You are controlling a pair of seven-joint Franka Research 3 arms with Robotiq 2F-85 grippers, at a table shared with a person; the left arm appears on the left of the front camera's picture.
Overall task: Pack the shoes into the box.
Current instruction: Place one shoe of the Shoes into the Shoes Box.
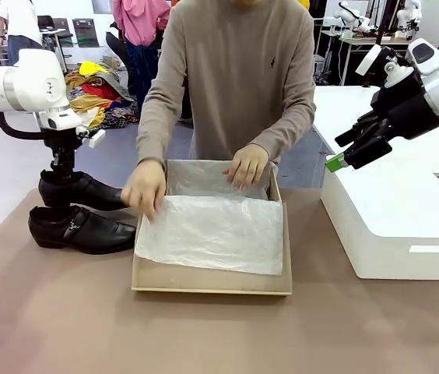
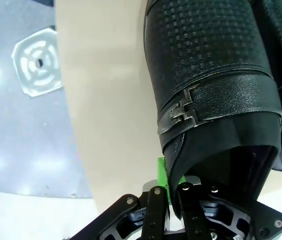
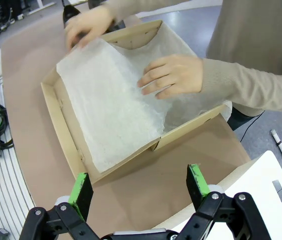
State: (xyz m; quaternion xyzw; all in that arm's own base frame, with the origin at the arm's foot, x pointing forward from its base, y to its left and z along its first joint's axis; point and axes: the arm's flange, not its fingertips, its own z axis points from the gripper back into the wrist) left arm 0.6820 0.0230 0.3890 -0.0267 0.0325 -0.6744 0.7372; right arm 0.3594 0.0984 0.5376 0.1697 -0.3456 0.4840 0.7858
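The robot's left hand (image 2: 173, 185) is pinched shut on the heel-end collar of the far shoe (image 1: 87, 192), near the tabletop's (image 1: 64, 319) left edge. The near shoe (image 1: 87, 231) lies just beside it. Both lie lengthwise across the tabletop, toes pointing toward the box (image 1: 212, 282) (open, mid-table). A person's hands (image 1: 145, 188) rest on the white tissue paper (image 1: 212, 234) lining it. The robot's right hand (image 3: 139, 190), fingers spread and holding nothing, hangs over the white block (image 1: 395, 226).
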